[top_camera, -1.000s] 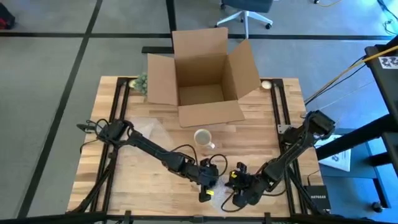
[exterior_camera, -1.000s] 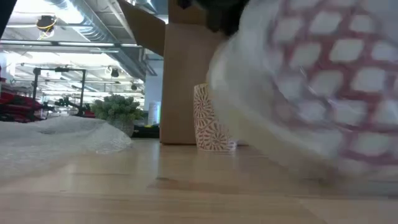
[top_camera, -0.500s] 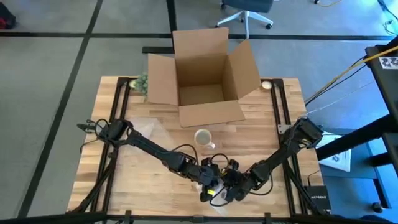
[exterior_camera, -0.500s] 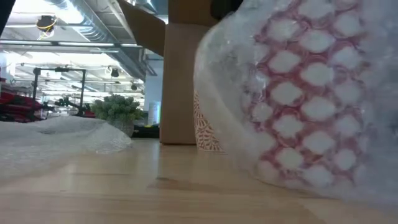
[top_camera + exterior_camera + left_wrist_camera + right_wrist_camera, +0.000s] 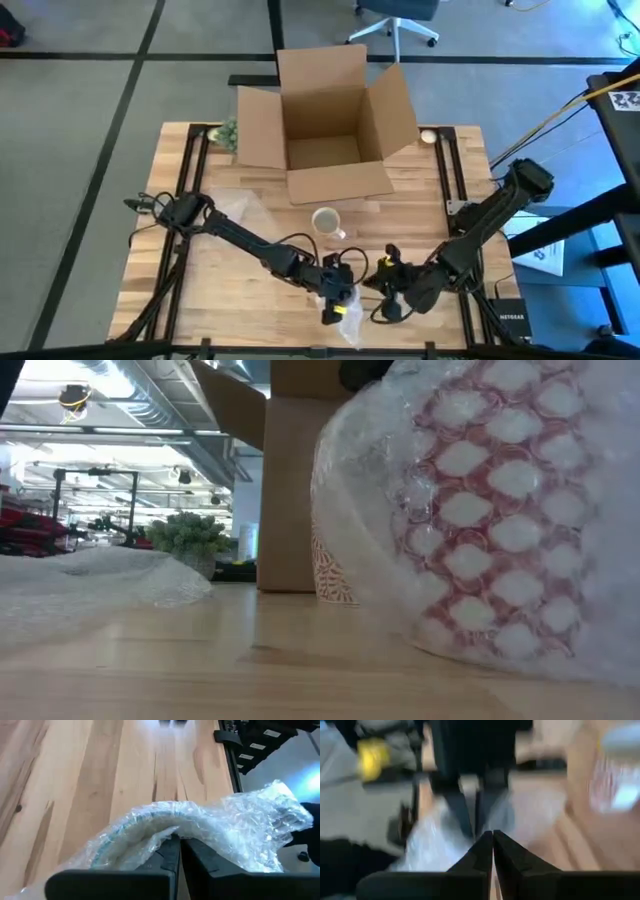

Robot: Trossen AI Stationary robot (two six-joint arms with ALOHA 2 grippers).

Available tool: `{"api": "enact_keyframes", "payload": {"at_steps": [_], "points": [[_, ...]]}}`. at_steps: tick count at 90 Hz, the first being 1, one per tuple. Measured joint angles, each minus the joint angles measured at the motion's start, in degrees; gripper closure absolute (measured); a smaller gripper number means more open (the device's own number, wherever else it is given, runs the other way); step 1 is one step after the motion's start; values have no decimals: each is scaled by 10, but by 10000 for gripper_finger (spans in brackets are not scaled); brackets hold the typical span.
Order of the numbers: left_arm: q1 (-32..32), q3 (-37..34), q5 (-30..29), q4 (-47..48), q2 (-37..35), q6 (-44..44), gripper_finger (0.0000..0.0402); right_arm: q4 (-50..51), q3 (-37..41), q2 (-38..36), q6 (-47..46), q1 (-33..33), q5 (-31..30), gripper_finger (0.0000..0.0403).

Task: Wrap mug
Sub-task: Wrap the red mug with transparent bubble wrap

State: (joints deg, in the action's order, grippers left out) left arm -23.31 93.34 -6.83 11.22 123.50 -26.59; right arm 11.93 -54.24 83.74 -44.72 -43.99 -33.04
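A loose sheet of clear bubble wrap [image 5: 235, 208] lies near the left edge of the pale wooden bench [image 5: 200, 270]. The left gripper [image 5: 335, 300] sits at the front edge, its fingers pressed together on a red-patterned mug wrapped in clear bubble wrap [image 5: 210, 827] that bulges close to the low camera. A second white mug with a red printed pattern [image 5: 326, 221] stands upright mid-bench, just in front of the open brown cardboard box [image 5: 325, 125] and behind both grippers, apart from the held wrap. The right gripper [image 5: 390, 290] hangs just beside the left one, fingers closed on nothing I can make out. The left gripper looks slightly nearer that mug; the held wrap is already around the other one.
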Motion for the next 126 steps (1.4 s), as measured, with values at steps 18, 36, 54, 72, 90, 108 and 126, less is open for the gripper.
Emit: {"api": "enact_keyframes", "payload": {"at_steps": [18, 36, 54, 72, 90, 108, 126], "points": [[-1, 38, 5, 39, 4, 16, 401, -21, 1, 52, 12, 11, 2, 403], [-4, 84, 5, 106, 5, 28, 401, -32, 0, 99, -11, 10, 17, 403], [-8, 123, 0, 161, -13, 46, 401, -34, -1, 105, -8, 10, 17, 403], [-24, 144, -59, 272, -73, 46, 401, -31, -1, 105, 2, 9, 19, 403], [-48, 116, -188, 447, -96, -27, 401, -31, 0, 105, 2, 9, 22, 403], [-40, 2, -146, 188, -89, 4, 401, -31, 0, 106, 5, 9, 21, 403], [-38, -10, -118, 83, -86, 39, 401, -30, 0, 106, 5, 9, 22, 403]]}}
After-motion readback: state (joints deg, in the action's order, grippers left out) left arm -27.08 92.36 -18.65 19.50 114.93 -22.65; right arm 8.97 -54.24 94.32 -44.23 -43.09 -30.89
